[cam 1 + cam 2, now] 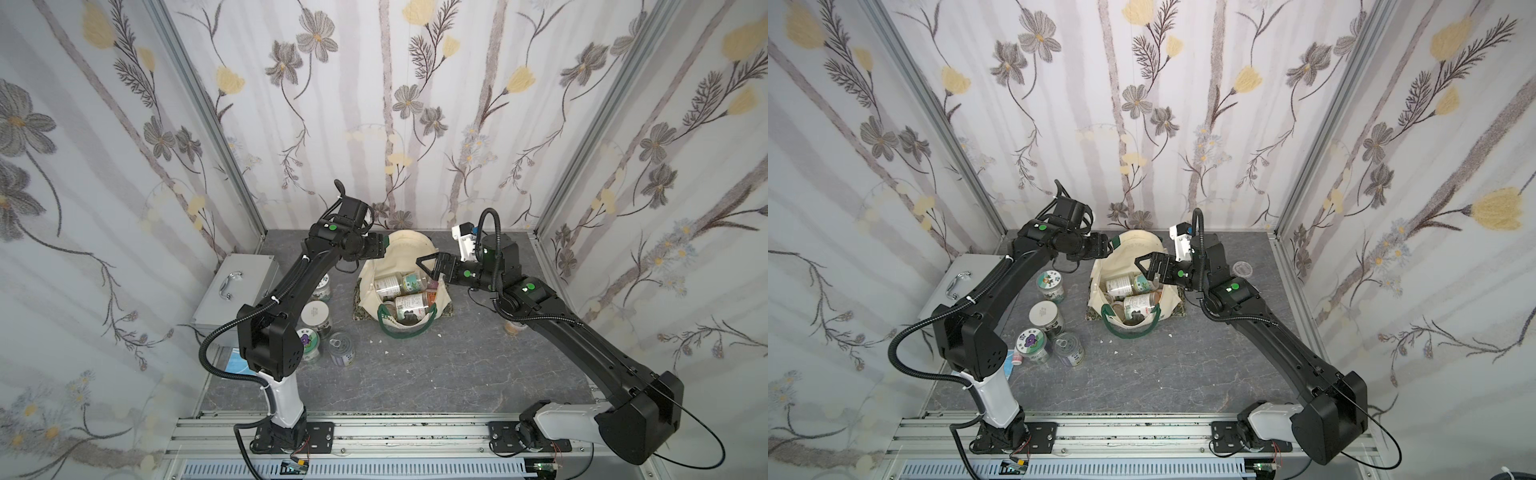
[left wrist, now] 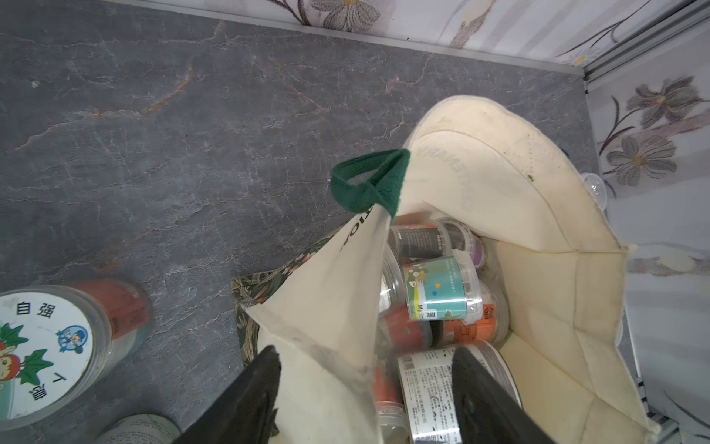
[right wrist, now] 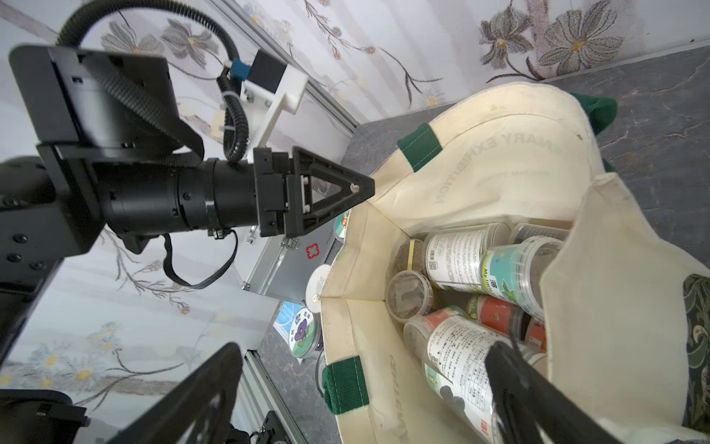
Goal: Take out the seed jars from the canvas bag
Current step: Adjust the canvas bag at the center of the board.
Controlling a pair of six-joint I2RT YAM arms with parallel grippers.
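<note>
Seed jars [image 1: 401, 286] lie heaped on their sides inside the canvas bag [image 1: 409, 249], which stands open-mouthed at the centre of both top views, toward the back wall, on the grey stone-veined table [image 1: 415, 374]. Four more jars [image 1: 1045, 316] stand upright just left of the bag in the frame. At the bag's upper left rim the left gripper [image 1: 381, 248] has its jaws partly apart, straddling the side wall. In the left wrist view one black finger [image 2: 253, 388] sits outside the cloth and its mate inside, above a white-labelled jar, with room to spare on the inner side (nothing looks pinched). The right gripper [image 1: 424, 269] comes in from the right of the frame, jaws spread wide and holding nothing. In the right wrist view one finger [image 3: 534, 388] dips into the bag's mouth over a printed jar, though contact cannot be told, and the other hangs outside the wall. The jars are clear plastic cylinders with glossy labels in teal, red, orange and white. The bag is soft, creased cream canvas, its far side flopped into a rounded dome, with dark green woven handles [image 1: 409, 328] and a leafy floral base [image 1: 360, 309]. A boxy silver metal case [image 1: 237, 286] with a curved handle lies at the left.
</note>
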